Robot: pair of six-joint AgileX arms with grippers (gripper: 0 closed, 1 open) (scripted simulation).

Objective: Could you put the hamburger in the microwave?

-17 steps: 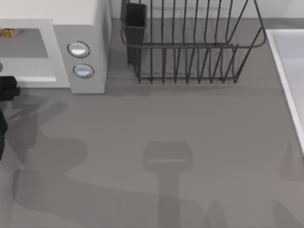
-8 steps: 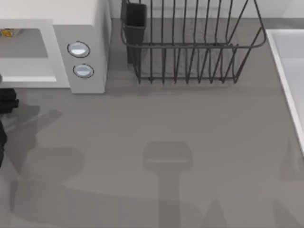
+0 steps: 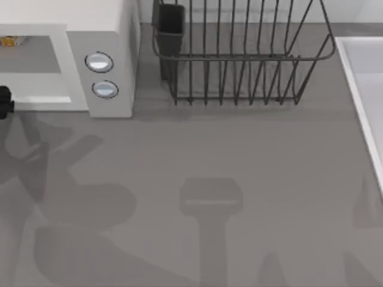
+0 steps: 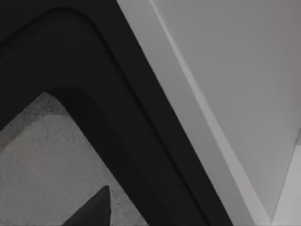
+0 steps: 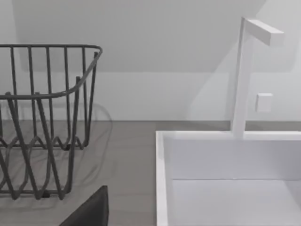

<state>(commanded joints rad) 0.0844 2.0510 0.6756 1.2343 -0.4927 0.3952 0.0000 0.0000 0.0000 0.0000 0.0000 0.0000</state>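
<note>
The white microwave (image 3: pixel 102 27) stands at the table's back left, its grey cavity open toward the front. The hamburger (image 3: pixel 8 40), small and orange-tan, lies inside that cavity at the top view's left edge, partly cut off. A dark part of my left arm (image 3: pixel 3 101) shows at the left edge, just in front of the microwave's opening and apart from the hamburger. In the left wrist view, my left gripper (image 4: pixel 94 211) is close against a dark frame and white panels. In the right wrist view, my right gripper (image 5: pixel 91 209) faces the rack and the sink.
A dark wire dish rack (image 3: pixel 239 60) with a dark cup holder (image 3: pixel 169 24) stands at the back centre, right of the microwave. A white sink (image 5: pixel 225 160) with a faucet (image 5: pixel 244 70) runs along the table's right side (image 3: pixel 365 89). Arm shadows lie on the grey tabletop.
My left arm has drawn back toward the left edge, so less of it shows in front of the microwave. Its shadow has shifted. The hamburger has stayed inside the cavity.
</note>
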